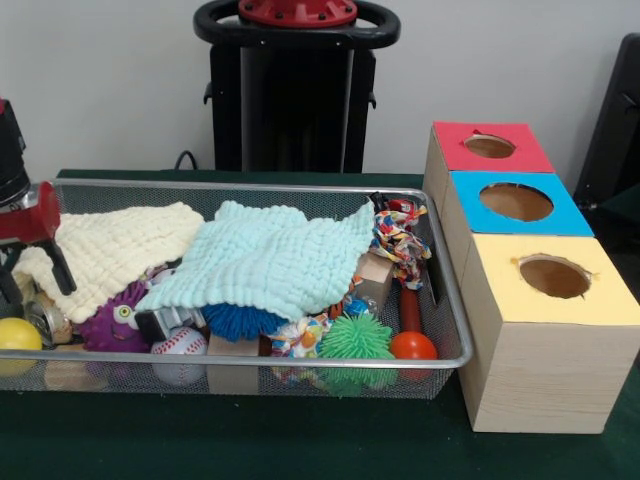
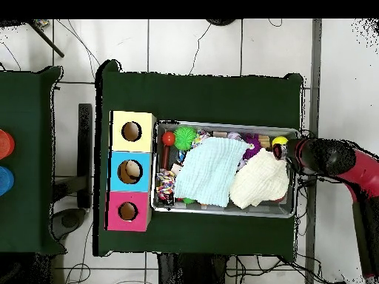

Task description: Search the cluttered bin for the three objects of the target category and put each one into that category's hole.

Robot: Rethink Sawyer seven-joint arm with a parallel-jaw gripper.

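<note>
A wire-mesh bin (image 1: 300,188) (image 2: 222,211) is heaped with toys. A mint cloth (image 1: 275,255) (image 2: 207,171) and a cream cloth (image 1: 110,250) (image 2: 259,181) cover much of the pile. Along the near rim lie a yellow ball (image 1: 18,335), a purple spiky toy (image 1: 110,320), a baseball (image 1: 180,355), a blue spiky ball (image 1: 240,320), a green spiky ball (image 1: 357,338) and a red ball (image 1: 413,346). My gripper (image 1: 35,280) (image 2: 283,153) hangs open over the bin's left end in the front view, beside the cream cloth and above the yellow ball, with nothing in it.
Three wooden boxes with round holes stand in a row beside the bin: red top (image 1: 520,150) (image 2: 115,203), blue top (image 1: 470,195) (image 2: 117,159), yellow top (image 1: 500,275) (image 2: 118,120). A coloured rope toy (image 1: 400,240) and a wooden block (image 1: 375,275) lie at the bin's end near the boxes.
</note>
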